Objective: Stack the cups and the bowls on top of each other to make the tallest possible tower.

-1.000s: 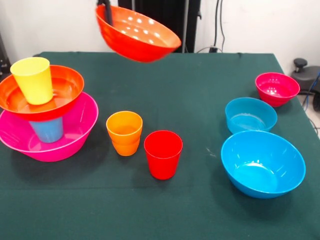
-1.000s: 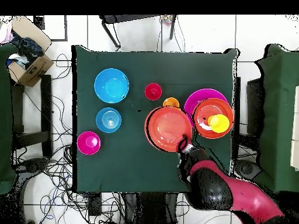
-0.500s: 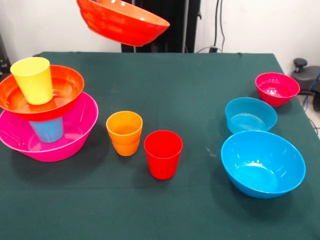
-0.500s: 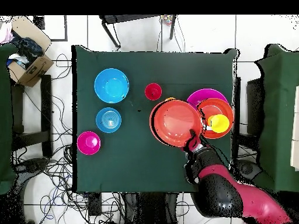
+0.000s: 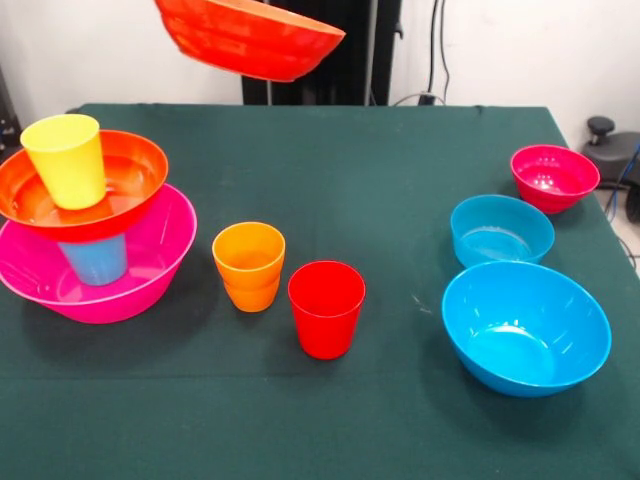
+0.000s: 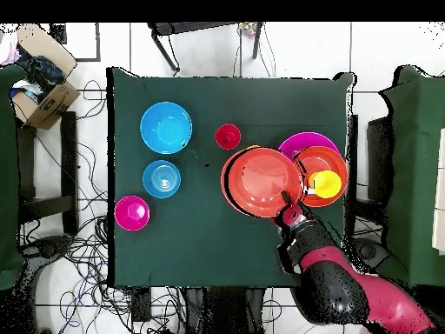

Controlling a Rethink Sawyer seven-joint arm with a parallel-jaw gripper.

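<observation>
Orange-red is what you've got hanging in the air right now: the second wide orange-red bowl rides high over the table, tilted a bit, and in the overhead view the gripper has it pinched by the rim at about the bowl's 5 o'clock, fingers closed on the edge. The tower so far is the large pink bowl with the light blue cup standing in it, the other orange-red bowl sitting on that cup, and the yellow cup upright on top. The thing your next move hangs on: from above, the carried bowl sits just beside the stack, and the yellow cup lies off at roughly 3 o'clock from the bowl's centre, fully in view just outside its rim. So I'd say you need to slide toward 3 o'clock and level the bowl so its base lands square on that cup's mouth; the off-centre rim grip could tip it. The orange cup and red cup wait near the tower, while the large blue bowl, small blue bowl and small magenta bowl sit well apart.
</observation>
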